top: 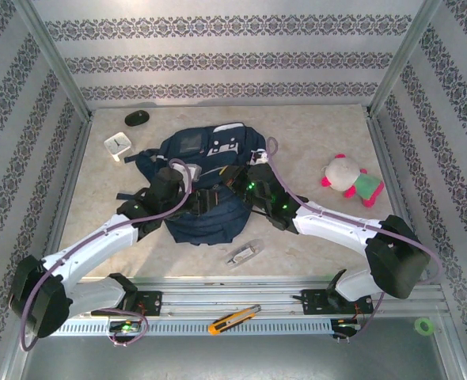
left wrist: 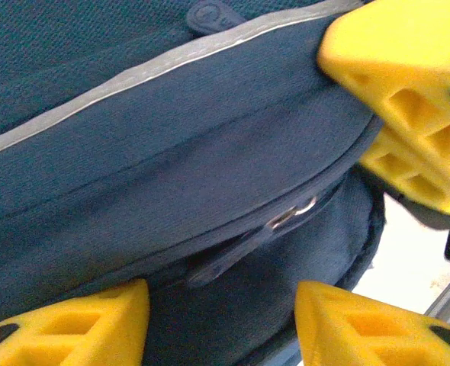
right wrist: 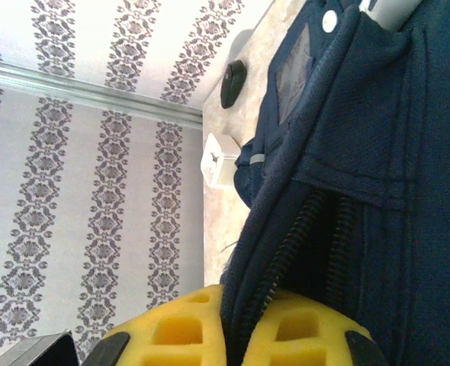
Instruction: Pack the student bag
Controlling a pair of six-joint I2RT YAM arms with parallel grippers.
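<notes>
**tomk:** On the top camera we've got the big dark navy fabric backpack lying mid-counter, with both arms bent in over it. The pink, white and green plush toy sits well off to the right. The black oval mouse-looking thing and the small white square box are near the far left corner. So we'd guess nothing's packed yet.

**rig_two:** Agreed. On the left wrist camera our left tool has its yellow fingers spread, with nothing pinched that we can see. The metal zipper pull sits just beyond them. The right tool pokes in at the top right, pressed onto the fabric.

**tomk:** On the right wrist camera the right tool is clenched on the bag's zipper edge.

**rig_two:** Our worry is that it's a thin pinch. If we tug the pull sideways, the fabric could slip out or the whole bag could skid. We could also close on loose cloth instead of the pull.
</notes>
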